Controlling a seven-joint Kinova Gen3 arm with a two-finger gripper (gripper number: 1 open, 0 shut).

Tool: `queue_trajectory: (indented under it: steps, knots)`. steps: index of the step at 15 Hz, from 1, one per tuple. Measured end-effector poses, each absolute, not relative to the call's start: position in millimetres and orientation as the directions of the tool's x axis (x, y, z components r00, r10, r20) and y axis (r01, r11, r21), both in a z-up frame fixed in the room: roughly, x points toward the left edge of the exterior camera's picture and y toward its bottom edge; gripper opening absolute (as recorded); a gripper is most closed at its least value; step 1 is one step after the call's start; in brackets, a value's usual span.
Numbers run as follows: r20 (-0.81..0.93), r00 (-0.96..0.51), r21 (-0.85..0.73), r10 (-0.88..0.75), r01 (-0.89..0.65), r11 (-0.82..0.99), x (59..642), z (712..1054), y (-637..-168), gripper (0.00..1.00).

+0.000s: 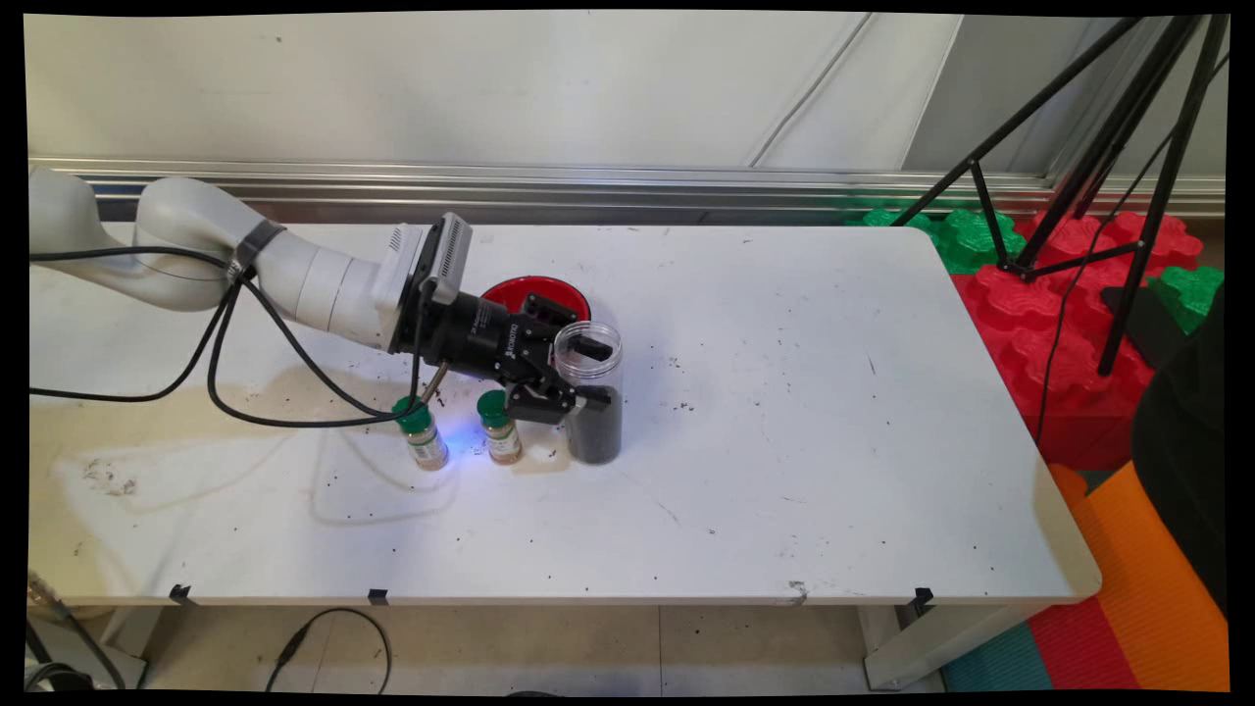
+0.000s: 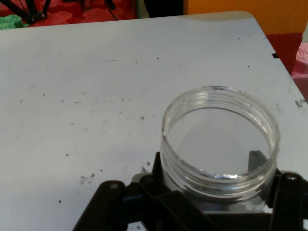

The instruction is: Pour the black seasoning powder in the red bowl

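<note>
A clear lidless jar (image 1: pixel 592 392), its lower half filled with dark granules, is gripped by the black gripper (image 1: pixel 580 376) just below the threaded mouth. The fingers are clamped against the jar's sides from the arm's side; in the hand view the open rim (image 2: pixel 220 139) sits right between the linkage arms. The jar stands upright, with its base apparently on the table (image 1: pixel 784 412), near the middle and somewhat toward the left. Whether the base is lifted slightly cannot be told.

Just left of the jar, two small green-capped spice bottles (image 1: pixel 500 426) (image 1: pixel 422 432) stand upright and apart from each other. The nearer one is close to the gripper's linkage, and contact cannot be confirmed. A red bowl (image 1: pixel 534 294) is placed behind the gripper toward the far edge, partly hidden by the wrist.

As for progress, the grasp on the jar looks established; no tilt or pouring is shown, and nothing is seen spilled beyond scattered dark specks on the table. A black tripod (image 1: pixel 1088 167) and red and green foam mats (image 1: pixel 1069 324) are seen off the right edge.
</note>
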State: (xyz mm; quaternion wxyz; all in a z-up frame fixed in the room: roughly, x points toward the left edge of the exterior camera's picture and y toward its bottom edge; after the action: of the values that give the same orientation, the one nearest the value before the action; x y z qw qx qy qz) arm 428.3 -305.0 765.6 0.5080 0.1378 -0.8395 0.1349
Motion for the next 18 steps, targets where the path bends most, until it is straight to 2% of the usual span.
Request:
queue_trajectory:
  steps: [18]
  knots:
    - [0.93,-0.361,-0.11,-0.061,-0.434,0.894,451,829,-343,0.0]
